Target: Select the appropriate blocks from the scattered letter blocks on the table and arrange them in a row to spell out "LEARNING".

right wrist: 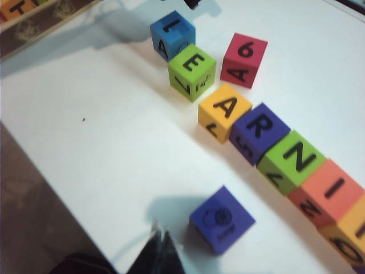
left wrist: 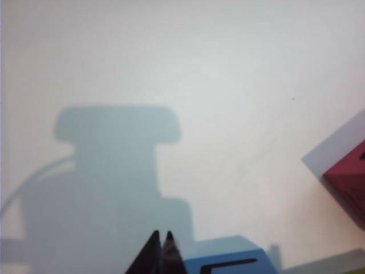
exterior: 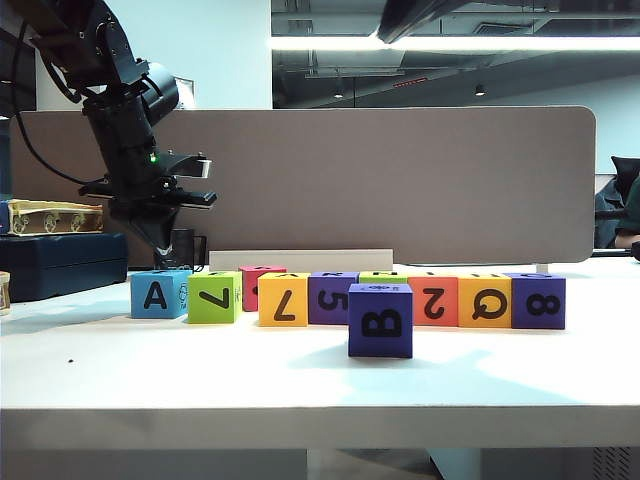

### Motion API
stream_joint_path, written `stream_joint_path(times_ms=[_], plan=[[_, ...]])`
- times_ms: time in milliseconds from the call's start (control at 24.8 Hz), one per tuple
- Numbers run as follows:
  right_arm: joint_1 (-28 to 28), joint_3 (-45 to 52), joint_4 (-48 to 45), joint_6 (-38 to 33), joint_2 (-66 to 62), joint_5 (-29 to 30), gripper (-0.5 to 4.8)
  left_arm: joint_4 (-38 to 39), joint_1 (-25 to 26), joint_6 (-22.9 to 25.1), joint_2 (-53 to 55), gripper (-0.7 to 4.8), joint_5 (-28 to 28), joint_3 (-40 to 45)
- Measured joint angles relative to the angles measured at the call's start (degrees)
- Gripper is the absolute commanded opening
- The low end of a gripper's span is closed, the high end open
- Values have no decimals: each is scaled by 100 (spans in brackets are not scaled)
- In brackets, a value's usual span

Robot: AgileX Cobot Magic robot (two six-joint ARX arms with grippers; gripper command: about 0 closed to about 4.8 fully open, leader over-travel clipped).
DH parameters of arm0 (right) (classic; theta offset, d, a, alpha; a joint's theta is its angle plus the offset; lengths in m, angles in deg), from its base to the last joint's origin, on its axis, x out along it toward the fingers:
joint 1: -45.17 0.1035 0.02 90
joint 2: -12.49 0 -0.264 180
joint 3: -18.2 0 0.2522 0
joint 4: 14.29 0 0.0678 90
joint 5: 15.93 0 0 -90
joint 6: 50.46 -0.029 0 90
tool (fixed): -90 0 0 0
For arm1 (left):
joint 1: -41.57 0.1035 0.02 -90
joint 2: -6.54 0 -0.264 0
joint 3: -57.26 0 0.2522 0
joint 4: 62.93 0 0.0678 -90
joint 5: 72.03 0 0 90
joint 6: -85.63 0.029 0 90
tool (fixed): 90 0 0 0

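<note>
Below the closed fingertips of the left gripper stands the blue block, touching the green block. Before the right gripper, also closed, one purple block stands alone; bare table lies between it and the block row.

Left gripper low, right gripper raised (both jaws closed)

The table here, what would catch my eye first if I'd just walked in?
Probably the row of coloured letter blocks across the white table, with one purple block showing a B alone in front. From above, the tops read L, E, A, R, N, I. The left gripper hangs shut above the blue block at the row's left end.
</note>
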Motion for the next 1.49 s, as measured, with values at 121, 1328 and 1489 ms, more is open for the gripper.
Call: stream_joint_path(times_ms=[121,1328,1489], plan=[[0,-4,-247,0,-280,2,-2,-101,11,0,44,-6,2,-2],[0,-9,-463,0,-446,197,-2,927,-7,13,203,-6,800,-48],[0,-9,-463,-2,-446,219,-2,857,-39,-39,205,-6,833,-48]])
